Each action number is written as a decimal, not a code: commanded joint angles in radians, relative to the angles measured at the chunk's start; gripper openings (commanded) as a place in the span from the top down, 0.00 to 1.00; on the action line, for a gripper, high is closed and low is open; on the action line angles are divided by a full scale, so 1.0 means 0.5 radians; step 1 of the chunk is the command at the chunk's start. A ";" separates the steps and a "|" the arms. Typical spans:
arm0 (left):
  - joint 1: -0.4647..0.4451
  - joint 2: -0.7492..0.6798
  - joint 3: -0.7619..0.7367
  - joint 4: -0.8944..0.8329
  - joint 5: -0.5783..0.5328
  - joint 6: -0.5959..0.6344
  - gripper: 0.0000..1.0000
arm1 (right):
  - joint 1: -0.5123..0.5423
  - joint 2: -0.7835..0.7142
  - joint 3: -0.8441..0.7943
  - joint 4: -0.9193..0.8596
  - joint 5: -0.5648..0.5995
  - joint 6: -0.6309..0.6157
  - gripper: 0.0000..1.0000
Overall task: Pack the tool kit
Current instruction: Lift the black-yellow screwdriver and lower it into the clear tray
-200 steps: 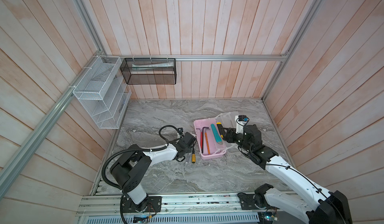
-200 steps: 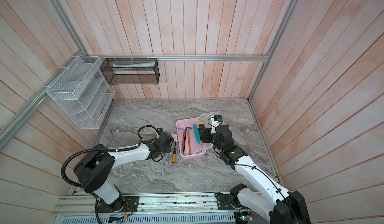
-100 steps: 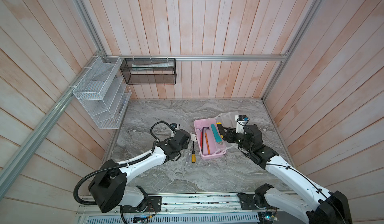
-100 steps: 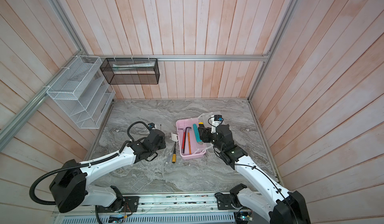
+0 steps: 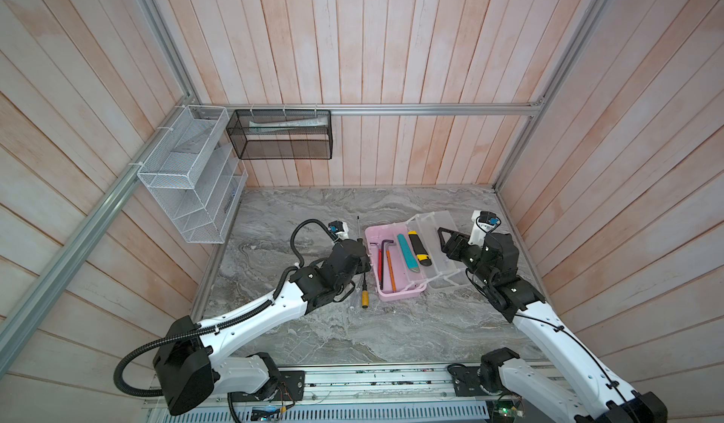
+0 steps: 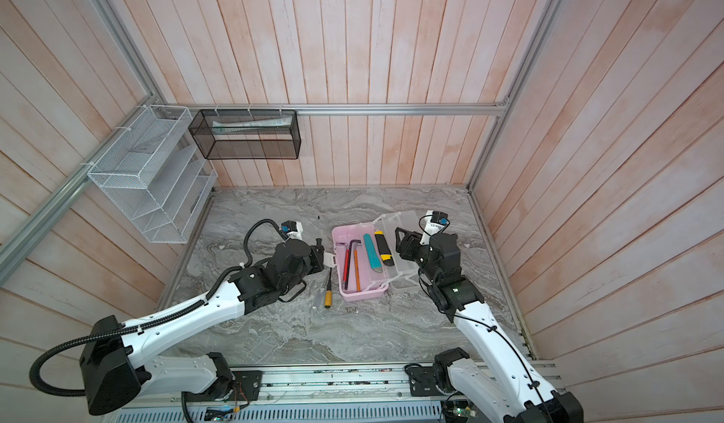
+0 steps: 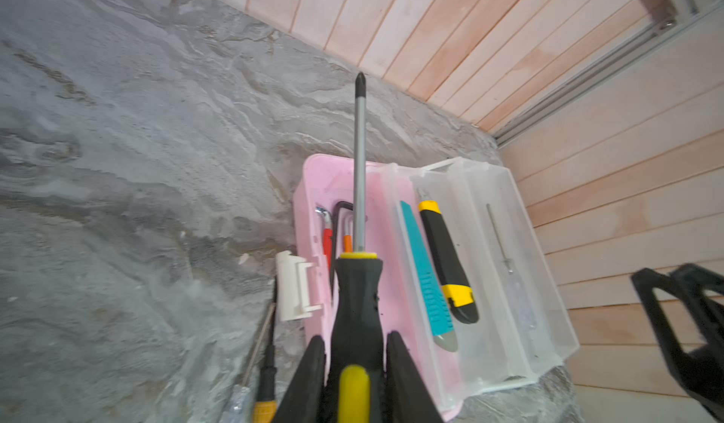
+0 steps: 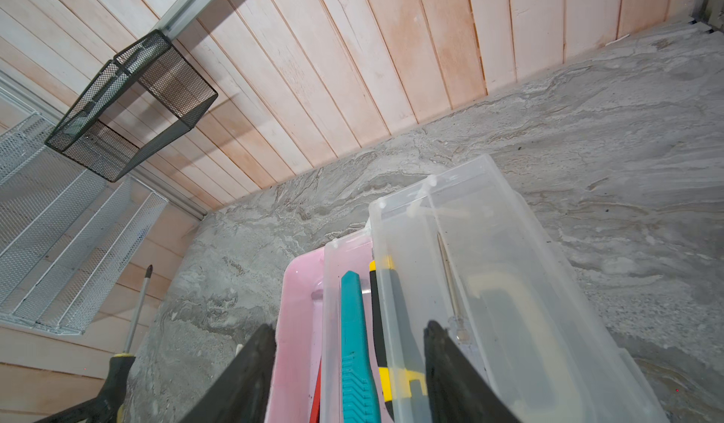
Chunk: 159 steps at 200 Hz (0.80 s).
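The tool kit's pale pink case (image 5: 397, 295) (image 6: 362, 293) lies open, its frosted lid (image 5: 446, 229) folded out to the right. Hex keys (image 5: 382, 252), a teal knife (image 5: 407, 256) and a yellow-black knife (image 5: 420, 248) lie inside. My left gripper (image 5: 358, 256) (image 7: 355, 362) is shut on a black-yellow screwdriver (image 7: 358, 303) just left of the case, its shaft (image 7: 359, 166) pointing at the back wall. The right gripper (image 5: 444, 241) (image 8: 348, 327) hangs open over the lid's edge, holding nothing. A thin clear screwdriver (image 7: 509, 268) lies in the lid.
On the marble, left of the case, an orange-handled screwdriver (image 5: 365, 297) lies beside a clear-handled one (image 5: 354, 295). The case's white latch (image 7: 294, 288) sticks out toward them. A white mesh rack (image 5: 188, 174) and a black mesh basket (image 5: 280, 135) hang on the walls.
The left arm has lifted up, its gripper staying by the case's left side with the black-yellow screwdriver's shaft now showing toward the back. The right arm has moved slightly up and to the right.
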 commanded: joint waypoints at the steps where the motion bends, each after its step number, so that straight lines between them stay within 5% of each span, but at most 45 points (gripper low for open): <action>1: -0.034 0.125 0.063 0.363 0.128 -0.130 1.00 | -0.066 -0.065 0.062 -0.056 -0.002 0.018 0.40; 66: -0.095 0.686 0.341 1.013 0.547 -0.250 1.00 | -0.204 -0.182 0.012 -0.100 -0.092 0.021 0.40; 159: -0.111 1.172 0.507 1.407 0.637 -0.556 1.00 | -0.216 -0.249 -0.067 -0.106 -0.155 0.012 0.40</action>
